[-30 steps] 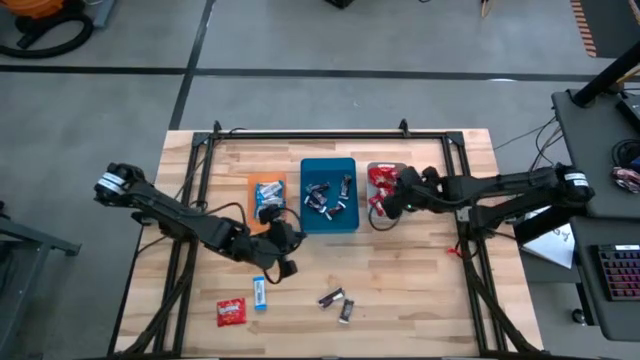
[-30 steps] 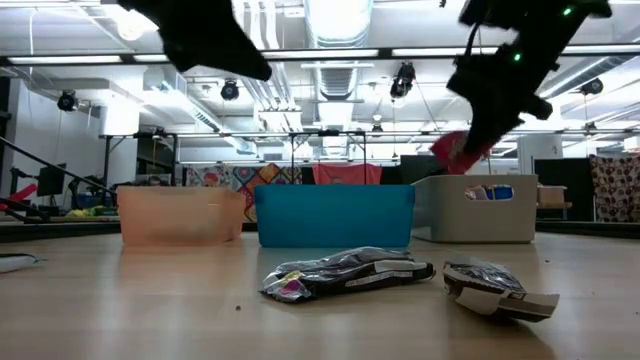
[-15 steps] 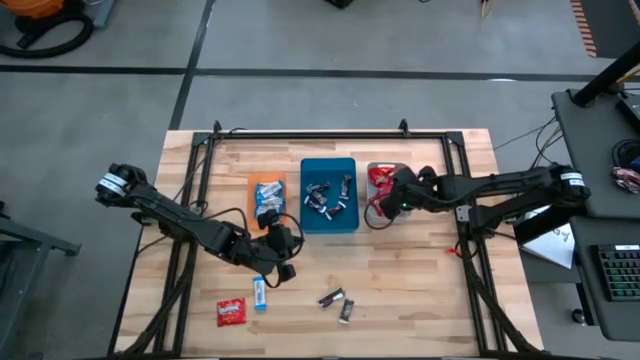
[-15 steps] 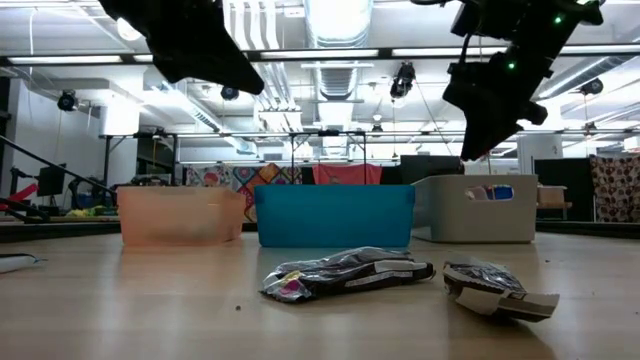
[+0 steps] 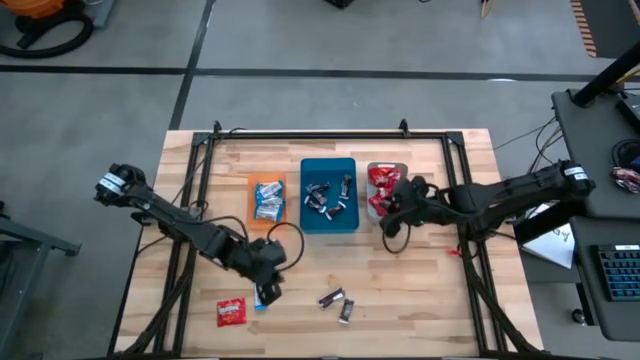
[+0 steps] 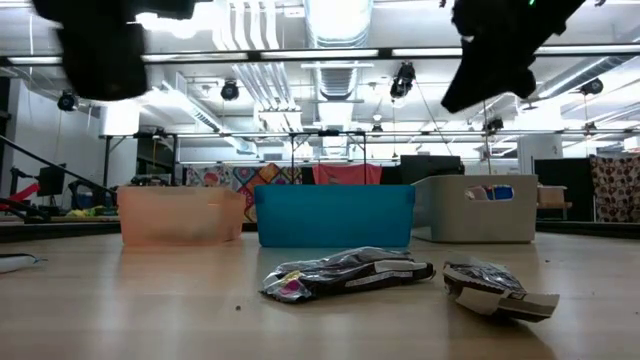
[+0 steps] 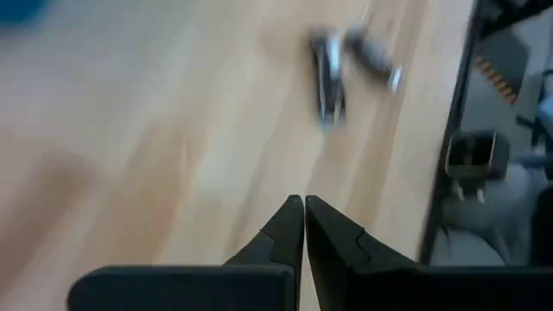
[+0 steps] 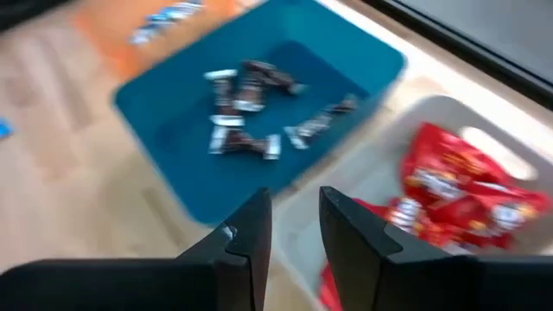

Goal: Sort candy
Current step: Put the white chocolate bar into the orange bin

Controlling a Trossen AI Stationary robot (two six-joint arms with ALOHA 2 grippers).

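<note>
a: where do your grippers stand?

b: your left gripper (image 5: 268, 290) hangs over the wooden slat table (image 5: 420, 290) at seven o'clock from centre, right above the small light blue-and-white wrapped candy (image 5: 260, 299). in its wrist view the dark fingers (image 7: 289, 226) are pressed tip to tip with nothing between them. your right gripper (image 5: 388, 215) sits at the front corner of the grey rectangular tray (image 5: 388, 167), between three and four o'clock from centre; its fingers (image 8: 251, 226) stand slightly parted and empty.

a: and the candy?

b: red wrapped candies (image 5: 379, 186) lie in the grey tray, dark brown-and-silver candies (image 5: 327, 196) in the teal rectangular tray (image 5: 328, 226), blue-and-white ones (image 5: 268, 198) in the orange rectangular tray (image 5: 252, 185). loose on the table: one red wrapped candy (image 5: 231, 312) at seven o'clock, and two dark silver-wrapped candies (image 5: 337, 303) close together, at six o'clock.
</note>
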